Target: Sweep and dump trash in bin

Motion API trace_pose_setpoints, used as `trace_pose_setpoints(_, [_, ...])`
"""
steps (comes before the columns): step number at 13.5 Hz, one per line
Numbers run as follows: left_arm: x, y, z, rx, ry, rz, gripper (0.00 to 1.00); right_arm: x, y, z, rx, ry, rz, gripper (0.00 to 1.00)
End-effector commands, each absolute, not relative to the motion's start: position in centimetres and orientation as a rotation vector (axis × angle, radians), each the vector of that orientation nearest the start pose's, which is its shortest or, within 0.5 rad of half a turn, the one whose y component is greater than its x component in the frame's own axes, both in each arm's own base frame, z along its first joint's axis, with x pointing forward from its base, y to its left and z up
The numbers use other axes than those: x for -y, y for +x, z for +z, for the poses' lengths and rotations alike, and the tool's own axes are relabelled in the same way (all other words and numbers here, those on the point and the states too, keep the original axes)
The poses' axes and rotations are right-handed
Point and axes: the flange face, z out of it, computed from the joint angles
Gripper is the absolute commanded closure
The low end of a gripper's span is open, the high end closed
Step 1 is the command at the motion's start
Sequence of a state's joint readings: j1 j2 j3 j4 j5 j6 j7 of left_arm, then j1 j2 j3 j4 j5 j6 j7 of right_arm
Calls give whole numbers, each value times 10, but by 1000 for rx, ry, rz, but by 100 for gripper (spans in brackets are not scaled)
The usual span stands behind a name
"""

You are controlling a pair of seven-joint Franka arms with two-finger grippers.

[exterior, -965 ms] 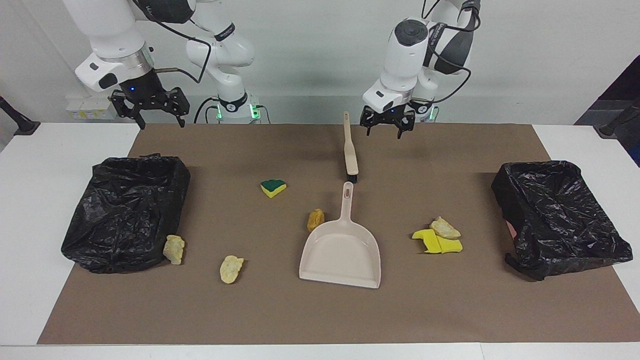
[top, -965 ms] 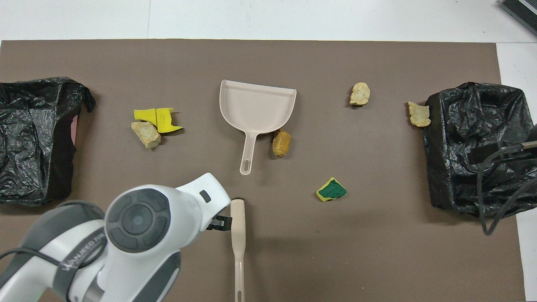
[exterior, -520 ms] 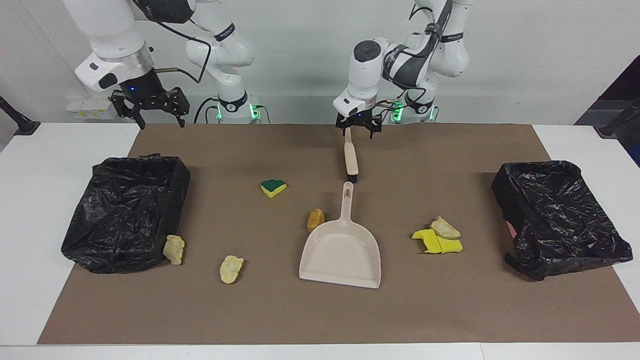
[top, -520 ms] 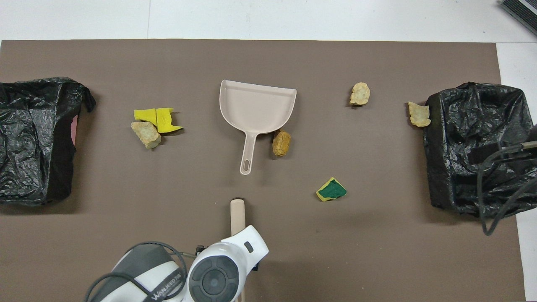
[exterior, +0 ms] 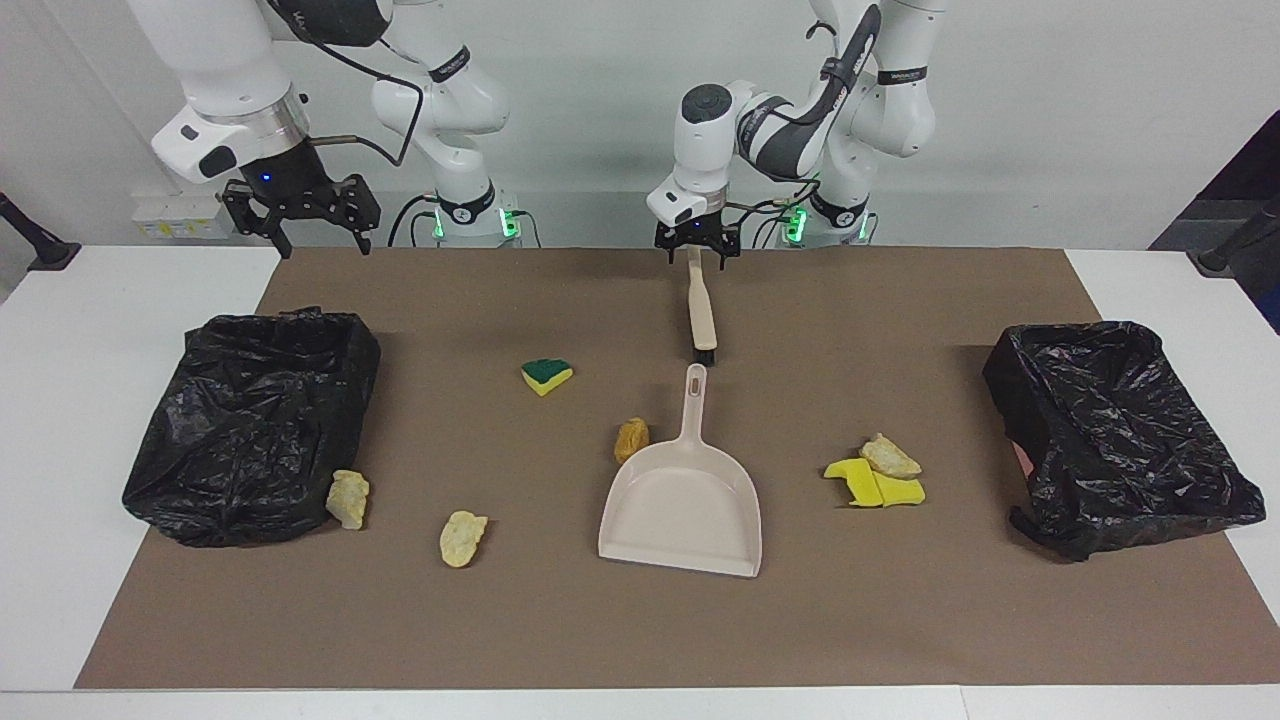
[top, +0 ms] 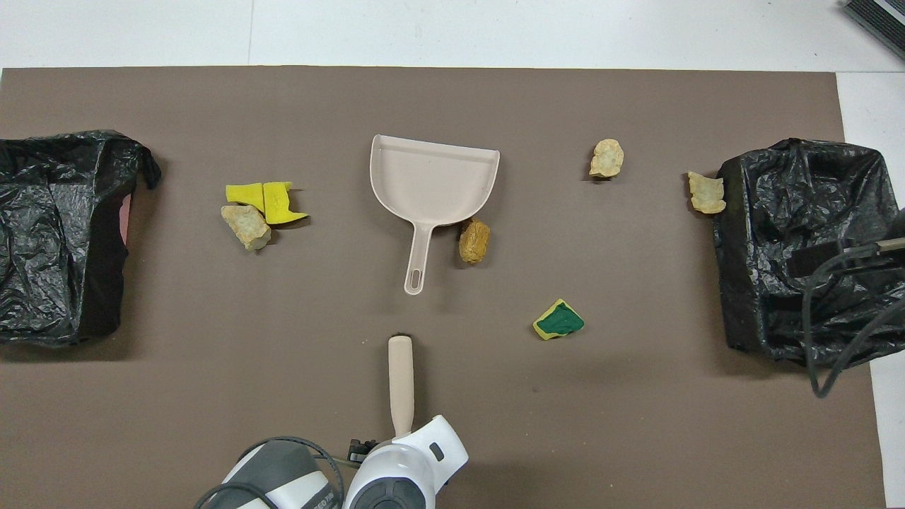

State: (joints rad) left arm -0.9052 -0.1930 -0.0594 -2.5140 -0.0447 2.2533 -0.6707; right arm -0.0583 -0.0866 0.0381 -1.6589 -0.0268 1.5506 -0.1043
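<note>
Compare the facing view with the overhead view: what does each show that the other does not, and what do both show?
Only the facing view shows in full the right end effector, waiting above the table's edge, and the left end effector, open over the brush's handle end. Only the overhead view shows the dark device at the table's corner. Both show the dustpan, the green-topped sponge wedge, the yellow sponge pieces, the bread-like chunks and two black-lined bins.
</note>
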Motion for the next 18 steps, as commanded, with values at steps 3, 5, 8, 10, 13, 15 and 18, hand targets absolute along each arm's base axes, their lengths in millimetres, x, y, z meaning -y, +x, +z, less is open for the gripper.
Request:
trace_pose_setpoints(3, [362,240,332,-400,-3103,90,23,12,516,630,176,-3161,42,0])
trace_pose_setpoints(5, [362,243,333,-393,-3104,91,70,0,521,628,214,-3172,28,0])
trace_pose_setpoints(8, [359,247,333,-404,-3096,103,100,-29,532,610,221,-3155,54,0])
trace_pose_setpoints(10, [356,255,340,-407,-3091,112,100,-58,542,599,151,-3149,31,0])
trace_pose_setpoints(13, [344,278,356,-393,-3072,158,100,-92,558,568,76,-3104,65,0])
trace_pose_setpoints(15, [320,306,374,-373,-3075,180,100,-105,564,554,100,-3102,75,0])
trace_pose_setpoints(18, [266,357,398,-305,-3085,200,100,-140,571,528,107,-3104,100,0])
